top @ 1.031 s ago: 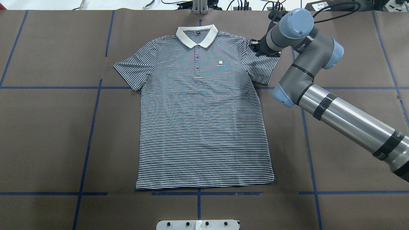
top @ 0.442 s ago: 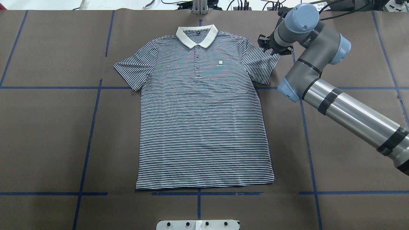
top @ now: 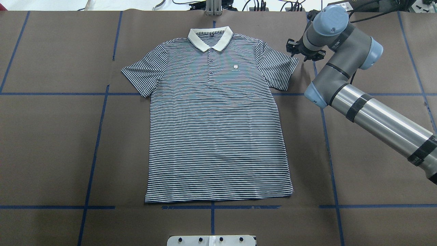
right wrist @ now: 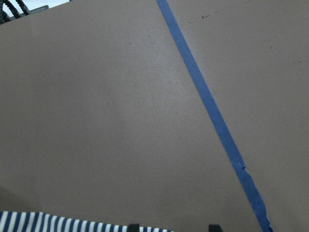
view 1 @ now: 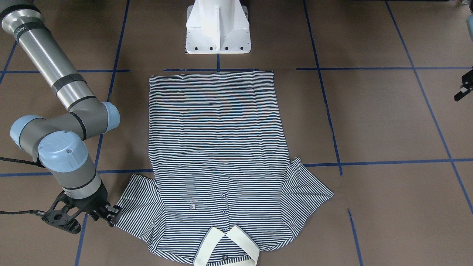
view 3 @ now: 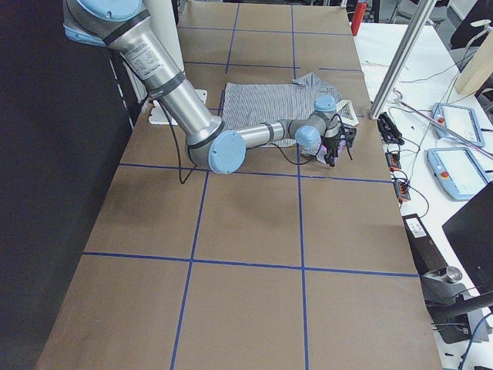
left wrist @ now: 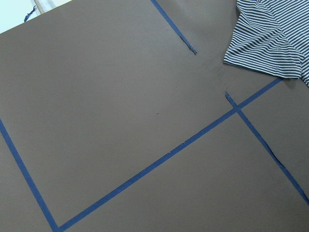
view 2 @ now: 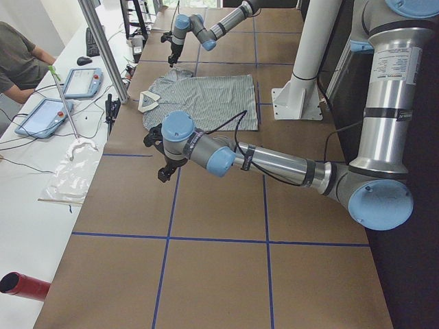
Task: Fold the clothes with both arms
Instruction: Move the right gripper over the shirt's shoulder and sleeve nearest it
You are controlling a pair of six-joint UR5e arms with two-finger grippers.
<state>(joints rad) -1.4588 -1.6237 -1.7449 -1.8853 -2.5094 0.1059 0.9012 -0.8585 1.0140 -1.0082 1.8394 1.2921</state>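
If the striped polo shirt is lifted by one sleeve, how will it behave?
Likely floppy: the navy-and-white striped polo shirt lies flat with soft ripples, so it should drape and trail. Its cream collar looks stiffer and may hold shape.

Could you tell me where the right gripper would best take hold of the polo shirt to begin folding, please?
Probably the outer hem of the sleeve nearest the right gripper, approached from the bare table beside it. The polo shirt lies flat and spread, so that free edge, just beside the open gripper, offers a lip to pinch.
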